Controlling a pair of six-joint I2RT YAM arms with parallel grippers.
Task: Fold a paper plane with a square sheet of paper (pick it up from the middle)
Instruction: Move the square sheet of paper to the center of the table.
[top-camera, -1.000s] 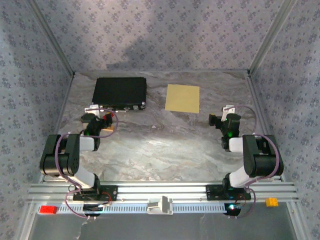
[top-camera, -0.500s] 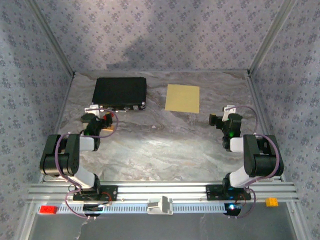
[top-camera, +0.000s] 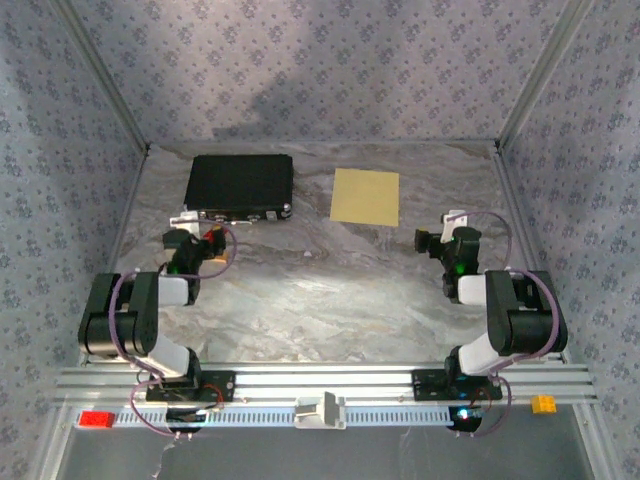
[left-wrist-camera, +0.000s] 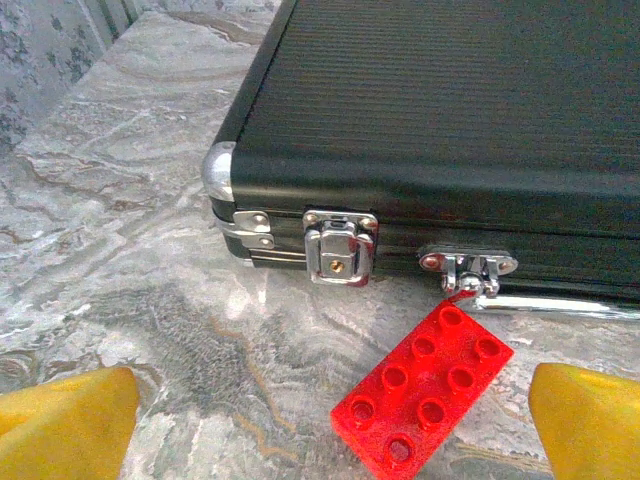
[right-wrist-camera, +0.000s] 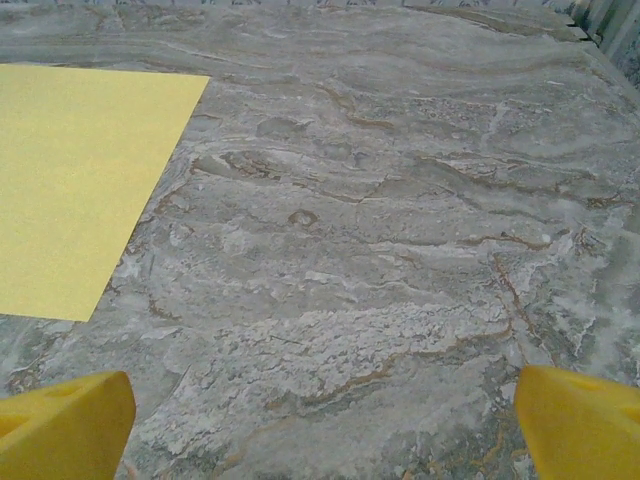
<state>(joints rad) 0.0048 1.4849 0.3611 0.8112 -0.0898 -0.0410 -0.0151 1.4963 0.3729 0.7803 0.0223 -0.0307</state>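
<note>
While both arms sit low on the grey marbled bench (top-camera: 330, 300), the thin pale-yellow square sheet of paper (top-camera: 365, 196) lies flat near the far edge. All four of its sides are free, with bare bench around it. A black ribbed rectangular case (top-camera: 240, 185) sits to its left, apart. The right end effector (right-wrist-camera: 320, 425) is near the paper's front right corner, spread wide and holding nothing. The left end effector (left-wrist-camera: 325, 430), also wide and holding nothing, faces the case's silver latches, with a small red plastic brick (left-wrist-camera: 422, 395) just before it.
</note>
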